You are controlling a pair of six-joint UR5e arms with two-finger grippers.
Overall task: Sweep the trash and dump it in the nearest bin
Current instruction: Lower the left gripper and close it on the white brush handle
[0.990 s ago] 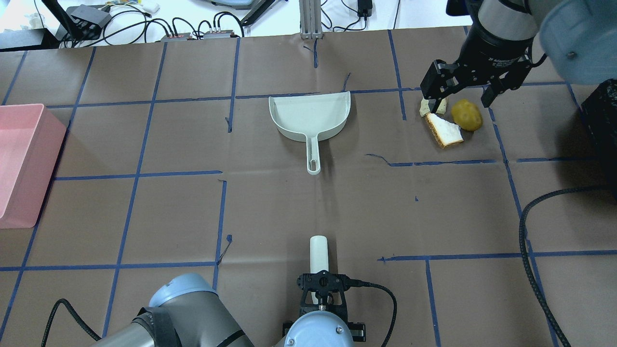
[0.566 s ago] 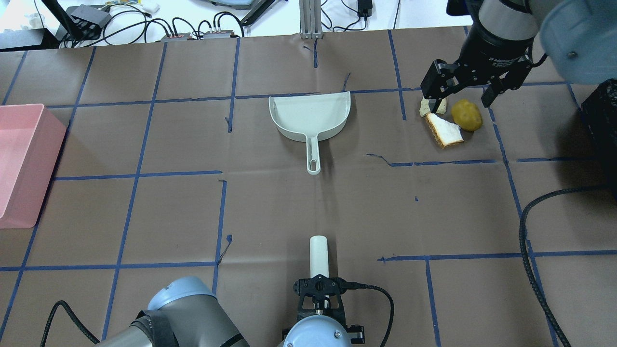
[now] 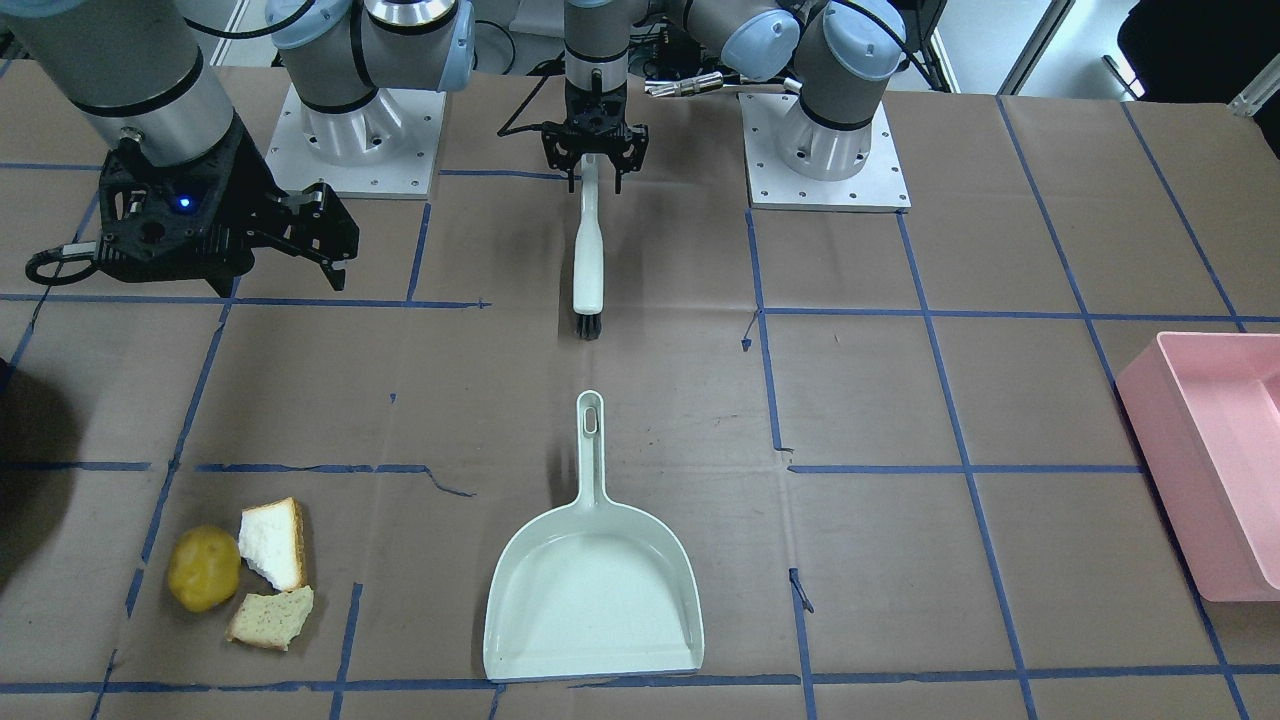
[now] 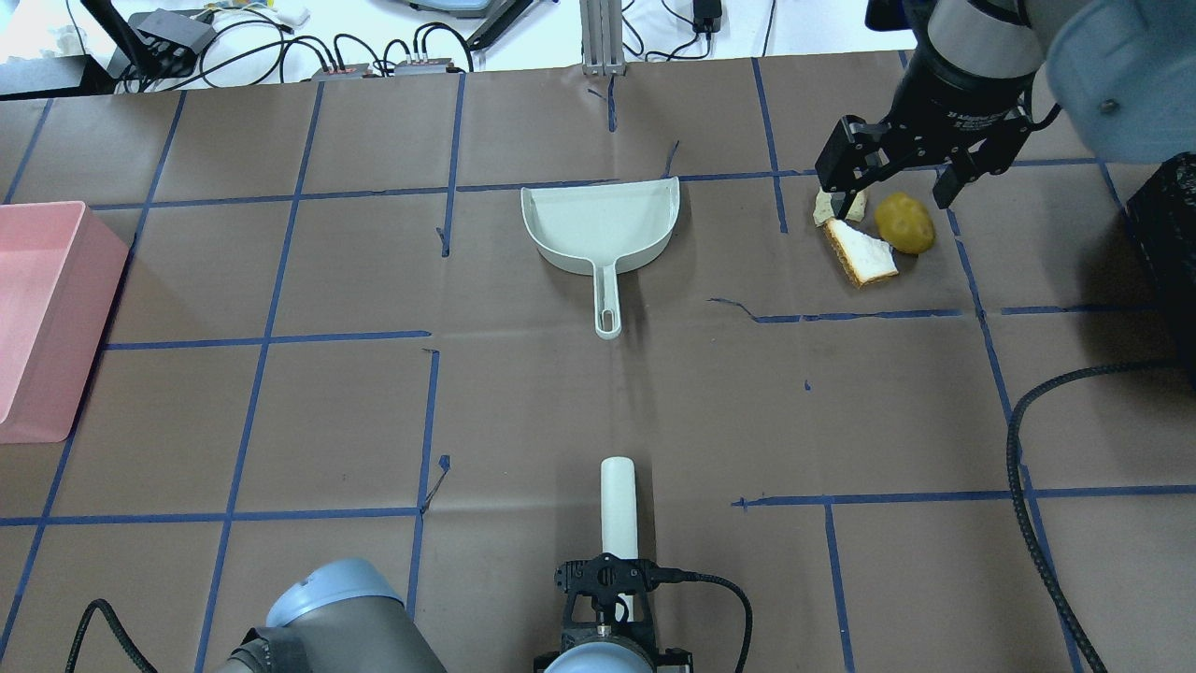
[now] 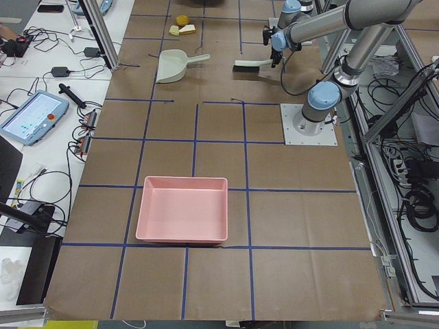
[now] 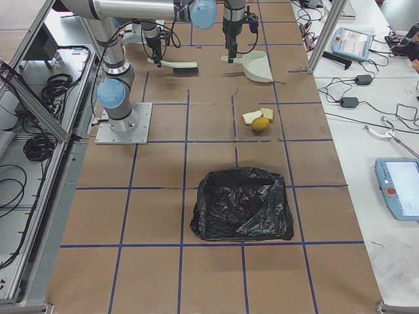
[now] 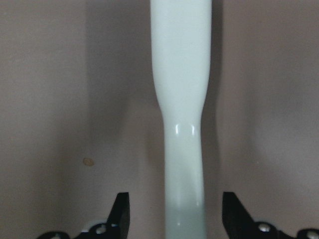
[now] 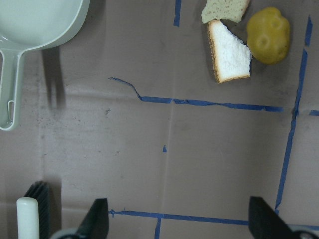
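While left jaws straddle the brush handle [image 7: 182, 74] without gripping, right jaws wide, empty

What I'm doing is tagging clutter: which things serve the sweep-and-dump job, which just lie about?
Job: yellow roundish lump, crusted white bread slice, tan bread chunk, white-handled brush, pale green dustpan, black bag-lined bin.
Lying about: pink plastic tray, black electronics box, blue-edged teach pendant.

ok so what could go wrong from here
The left gripper straddles only the handle end of the white plastic brush, jaws open; a grip there may let it swivel. The roundish yellow lump could roll away when swept, and the pale green dustpan lies apart from it.
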